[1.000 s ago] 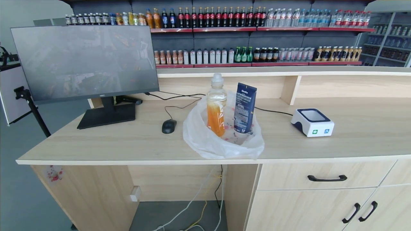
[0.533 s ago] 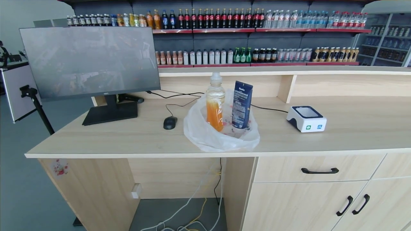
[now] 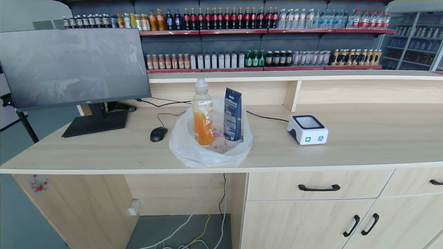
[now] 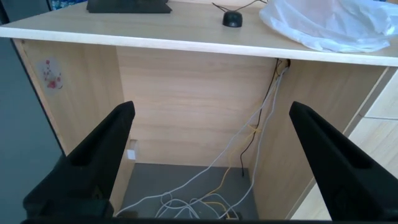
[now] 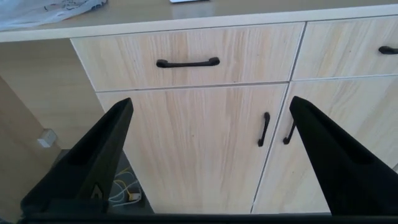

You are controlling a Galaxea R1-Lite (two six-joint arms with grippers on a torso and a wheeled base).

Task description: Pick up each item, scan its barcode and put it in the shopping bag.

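Note:
A white plastic shopping bag (image 3: 207,154) sits on the wooden counter (image 3: 363,138). Inside it stand an orange drink bottle (image 3: 202,119) and a dark blue pouch (image 3: 232,116), both upright. A white barcode scanner (image 3: 307,129) rests on the counter right of the bag. My left gripper (image 4: 211,112) hangs open and empty below the counter edge, facing the cable recess, with the bag (image 4: 336,25) above it. My right gripper (image 5: 210,106) is open and empty in front of the drawer and cabinet doors.
A monitor (image 3: 72,67) and a black mouse (image 3: 158,134) stand left of the bag, with cables trailing behind. A raised back ledge (image 3: 294,76) borders the counter. Drawer handle (image 5: 186,63) and door handles (image 5: 264,129) face the right gripper. Cables (image 4: 249,143) hang under the counter.
The whole head picture has shifted left and slightly back, so the camera moved. Bag, bottle, pouch and scanner keep their places on the counter.

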